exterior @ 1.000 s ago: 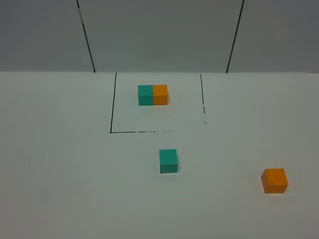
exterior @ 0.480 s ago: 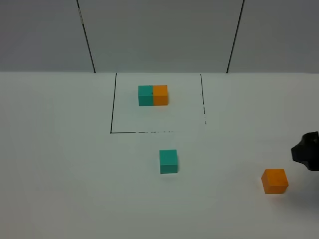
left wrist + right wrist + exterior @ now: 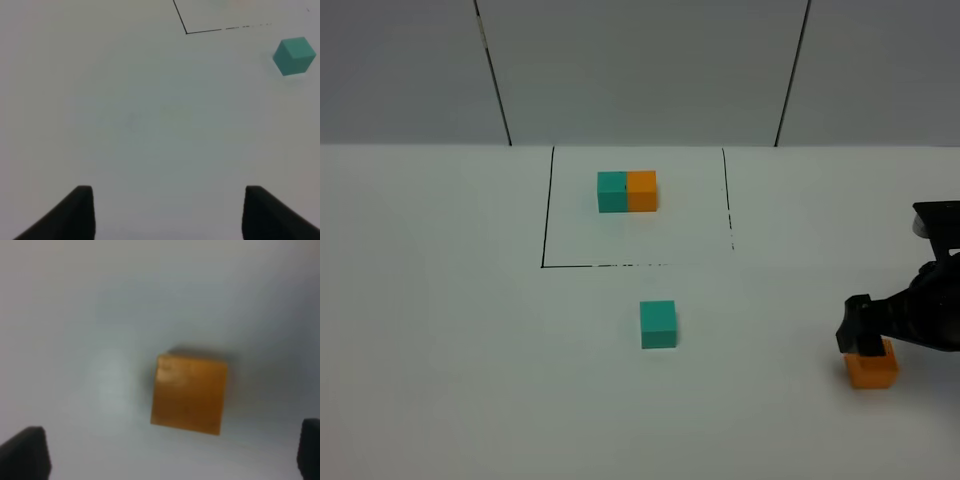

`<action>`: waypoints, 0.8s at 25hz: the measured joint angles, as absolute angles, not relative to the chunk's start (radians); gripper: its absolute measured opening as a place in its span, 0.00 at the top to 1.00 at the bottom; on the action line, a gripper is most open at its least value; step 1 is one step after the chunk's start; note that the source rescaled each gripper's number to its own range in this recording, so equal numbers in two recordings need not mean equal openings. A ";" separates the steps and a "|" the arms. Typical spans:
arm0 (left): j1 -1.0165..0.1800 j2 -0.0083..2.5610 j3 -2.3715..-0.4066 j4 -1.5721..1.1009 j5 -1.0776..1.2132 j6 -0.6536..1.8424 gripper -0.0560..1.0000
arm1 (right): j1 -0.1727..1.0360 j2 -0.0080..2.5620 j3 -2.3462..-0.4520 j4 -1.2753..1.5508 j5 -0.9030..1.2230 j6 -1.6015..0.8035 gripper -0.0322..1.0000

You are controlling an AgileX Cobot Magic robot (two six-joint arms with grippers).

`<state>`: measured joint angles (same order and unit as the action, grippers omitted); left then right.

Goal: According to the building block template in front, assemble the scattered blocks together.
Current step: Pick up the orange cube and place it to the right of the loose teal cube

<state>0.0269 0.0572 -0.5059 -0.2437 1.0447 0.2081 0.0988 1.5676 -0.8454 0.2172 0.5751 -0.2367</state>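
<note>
- Hovering right end effector (image 3: 167,452) over orange block (image 3: 872,371), jaws wide, empty; step: grasp.
- Next: descend, straddle squarely, close.
- Teal block (image 3: 658,324) loose on surface (image 3: 440,350), near template (image 3: 627,191).
- Left end effector (image 3: 167,215) partly open, empty.

Four cube shapes in all: two teal and two orange. Two of them make one joined pair, the building block template (image 3: 627,191), at 12 o'clock on the counter (image 3: 440,350). The other two are loose singles: one teal cube (image 3: 658,324) near the middle and one orange cube (image 3: 873,374) at 4 o'clock. One black-lined square (image 3: 546,220) is drawn on the counter. Two tools show: one left tool (image 3: 169,212) and one right tool (image 3: 167,450).
</note>
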 joint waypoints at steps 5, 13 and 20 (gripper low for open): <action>0.027 0.057 -0.506 -0.245 1.045 0.209 0.62 | 0.104 1.623 -0.845 0.191 0.500 -0.174 0.00; 0.027 0.057 -0.506 -0.245 1.045 0.209 0.62 | 0.104 1.709 -0.845 0.162 0.495 -0.132 0.00; 0.027 0.057 -0.506 -0.245 1.045 0.210 0.62 | 0.104 1.768 -0.846 0.148 0.481 -0.130 0.00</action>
<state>0.0269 0.0572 -0.5059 -0.2445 1.0447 0.2103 0.1044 1.7682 -0.8458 0.1480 0.4809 -0.1305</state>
